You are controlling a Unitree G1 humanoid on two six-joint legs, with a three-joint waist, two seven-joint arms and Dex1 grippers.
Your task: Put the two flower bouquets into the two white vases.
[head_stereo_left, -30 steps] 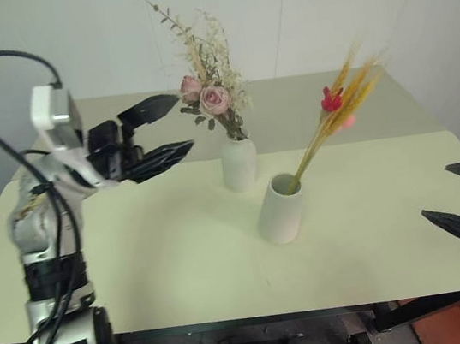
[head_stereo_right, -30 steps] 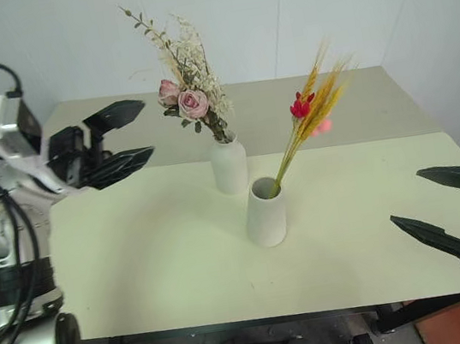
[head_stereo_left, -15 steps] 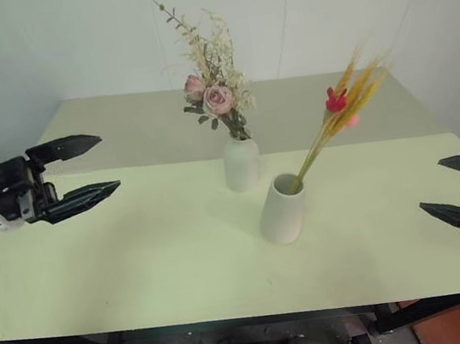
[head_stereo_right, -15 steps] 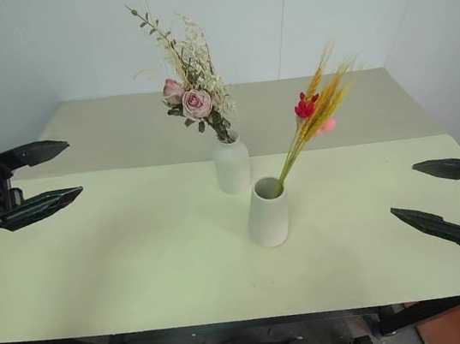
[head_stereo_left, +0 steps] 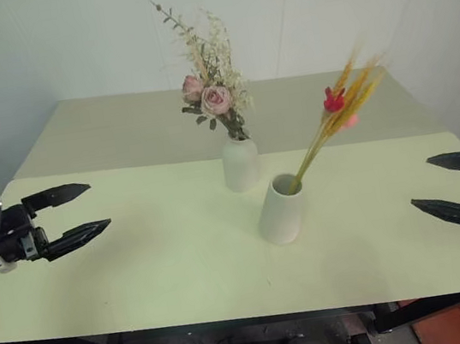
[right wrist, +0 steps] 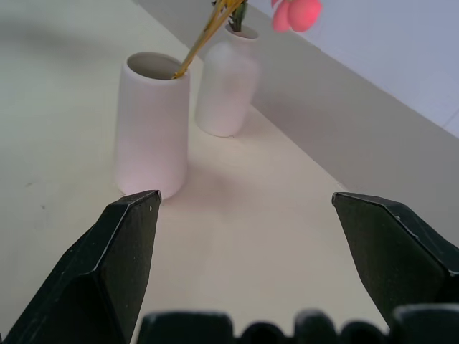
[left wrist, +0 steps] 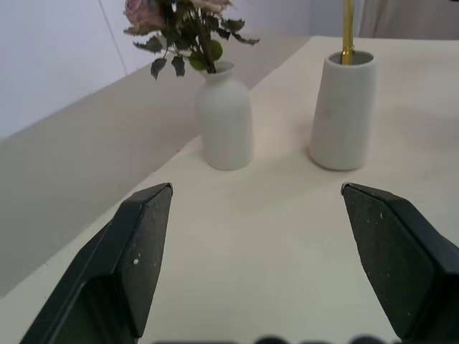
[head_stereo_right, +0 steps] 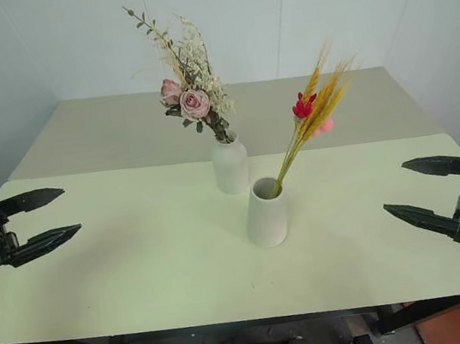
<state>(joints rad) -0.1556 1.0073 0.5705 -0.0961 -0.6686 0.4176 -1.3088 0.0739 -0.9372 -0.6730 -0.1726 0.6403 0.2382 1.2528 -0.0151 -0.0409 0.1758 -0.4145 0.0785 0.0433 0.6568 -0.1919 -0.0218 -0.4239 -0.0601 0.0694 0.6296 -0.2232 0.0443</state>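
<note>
Reaching in from the left edge of the pale surface [head_stereo_left: 140, 263], the left gripper [head_stereo_left: 76, 214] points nearly level toward the middle, its jaws spread wide with nothing between them. The right gripper [head_stereo_left: 450, 183] mirrors it at the right edge, pointing inward, jaws likewise spread and empty. Both hang high above the surface and well apart from the flowers.

Two white vases stand near the centre, just beside each other but apart. The bottle-shaped vase [head_stereo_left: 240, 163] sits farther back and holds the rose bouquet [head_stereo_left: 212, 92] of pink roses, dark leaves and cream sprigs, standing upright. The tapered vase [head_stereo_left: 281, 209] sits nearer and slightly right, with the yellow stalk bundle [head_stereo_left: 335, 122] leaning out of its mouth toward the right, red tips at the top. So there are two vases, two bouquets, and one bouquet in each vase.

Compared with a second ago, the left gripper has drawn back from beside the roses, moving outward and lower to the surface's left edge. The right gripper has barely shifted. Vases and bouquets have stayed put.
</note>
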